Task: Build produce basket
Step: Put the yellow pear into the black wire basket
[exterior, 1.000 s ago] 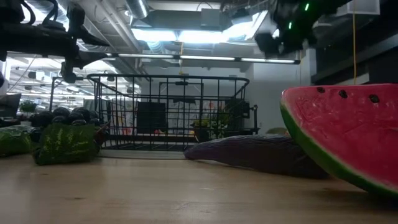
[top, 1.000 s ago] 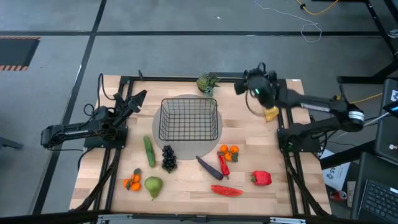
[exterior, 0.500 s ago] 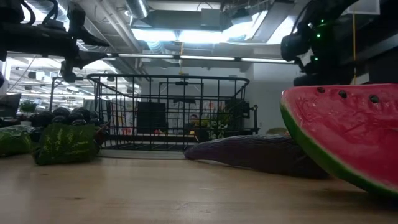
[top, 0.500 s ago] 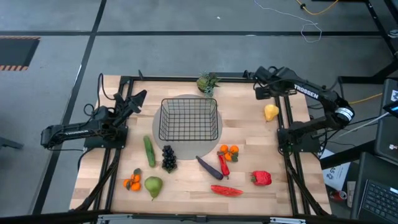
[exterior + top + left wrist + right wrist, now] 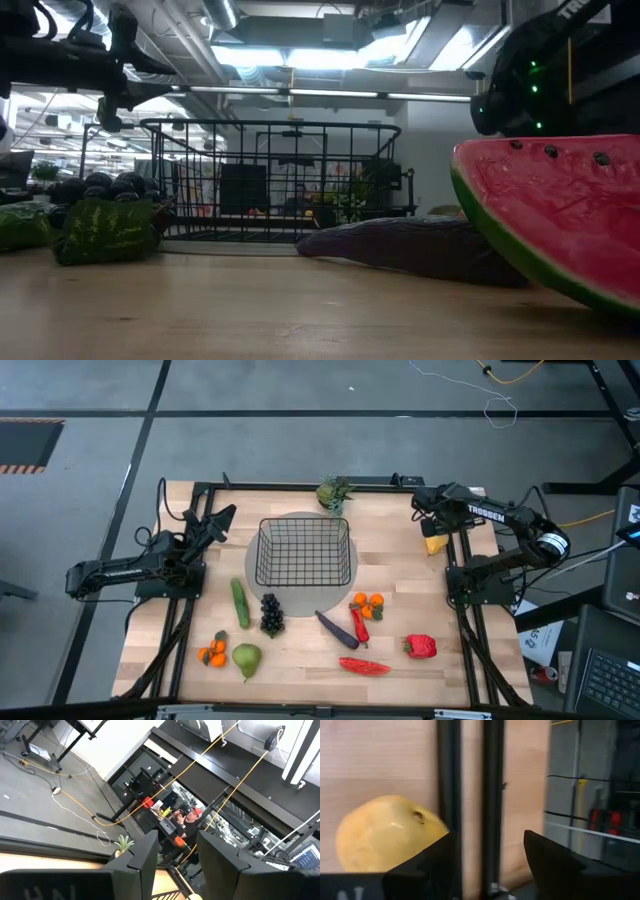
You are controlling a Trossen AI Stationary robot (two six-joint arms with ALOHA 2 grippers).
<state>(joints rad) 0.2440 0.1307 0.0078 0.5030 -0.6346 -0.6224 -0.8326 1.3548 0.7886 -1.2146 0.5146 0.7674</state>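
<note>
Produce lies scattered over the wooden table (image 5: 400, 600), around a square black wire basket (image 5: 304, 552) that stands on a grey round mat (image 5: 352, 565) near the table's far middle. A green cucumber (image 5: 240, 603) and dark grapes (image 5: 271, 614) lie just before the basket; an orange cluster (image 5: 212, 653) and a green pear (image 5: 246, 659) sit at the near left. To the right are an eggplant (image 5: 336, 630), a chili (image 5: 359, 625), another orange cluster (image 5: 367, 601), a red pepper (image 5: 420, 647) and a watermelon slice (image 5: 364, 666).

A yellow pear (image 5: 434, 544) lies at the far right, partly hidden under the right gripper (image 5: 424, 506). The right wrist view shows that pear (image 5: 387, 834) up close beside the open, empty fingers (image 5: 437, 862). The left gripper (image 5: 222, 517) waits left of the basket, half open and empty.

From table height the watermelon slice (image 5: 550, 215) fills the right side and cuts off what lies behind it.
</note>
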